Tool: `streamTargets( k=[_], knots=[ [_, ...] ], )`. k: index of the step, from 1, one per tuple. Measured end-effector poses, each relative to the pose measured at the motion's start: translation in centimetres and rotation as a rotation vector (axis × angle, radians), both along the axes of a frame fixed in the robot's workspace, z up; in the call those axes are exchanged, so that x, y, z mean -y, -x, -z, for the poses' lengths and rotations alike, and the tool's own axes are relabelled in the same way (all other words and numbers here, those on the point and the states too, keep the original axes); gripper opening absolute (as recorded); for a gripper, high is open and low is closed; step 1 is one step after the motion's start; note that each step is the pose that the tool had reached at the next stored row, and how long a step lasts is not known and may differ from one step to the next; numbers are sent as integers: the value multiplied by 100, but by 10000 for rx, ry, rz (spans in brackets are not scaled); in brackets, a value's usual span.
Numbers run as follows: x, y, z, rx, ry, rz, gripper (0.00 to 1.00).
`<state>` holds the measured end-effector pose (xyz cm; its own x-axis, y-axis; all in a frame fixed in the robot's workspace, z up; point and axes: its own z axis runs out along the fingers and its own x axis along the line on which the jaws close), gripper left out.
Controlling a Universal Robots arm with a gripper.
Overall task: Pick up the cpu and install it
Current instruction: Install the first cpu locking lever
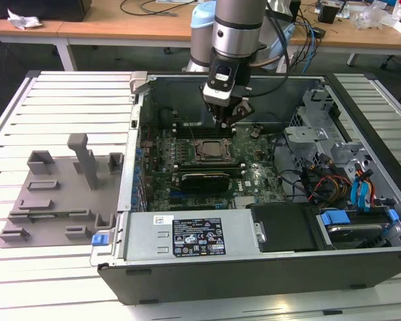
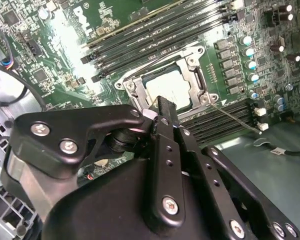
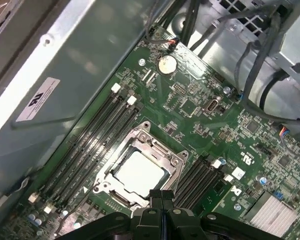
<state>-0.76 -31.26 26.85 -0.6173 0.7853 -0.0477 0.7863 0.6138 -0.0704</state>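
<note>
Arm is over the open computer case point(image 1: 361, 267), and the gripper point(image 1: 227, 122) hangs above the motherboard point(image 1: 254, 180), near the socket. In the first wrist view the two fingertips point(image 3: 159, 196) sit pressed together with no gap, and I see nothing between them: jaws closed and empty. The cpu point(image 3: 140, 172) lies flat in the socket, pale top up, with the metal socket frame point(image 3: 142, 135) around it. In the second wrist view the cpu point(image 2: 171, 90) shows just past the gripper tip point(image 2: 162, 102). I can't tell whether tip and chip touch. Memory slots point(image 3: 97, 135) flank the socket on both sides. The grey tray point(image 1: 60, 194) sits on the slatted table point(image 1: 53, 114), at the exterior view's left, well apart from the gripper.
</note>
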Motion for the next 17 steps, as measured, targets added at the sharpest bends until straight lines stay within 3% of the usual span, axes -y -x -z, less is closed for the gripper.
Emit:
streamTargets(
  k=[13, 17],
  knots=[
    [0, 0, 0, 0, -1, -1370, 11],
    [0, 0, 0, 1, -1, -2068, 11]
  ],
)
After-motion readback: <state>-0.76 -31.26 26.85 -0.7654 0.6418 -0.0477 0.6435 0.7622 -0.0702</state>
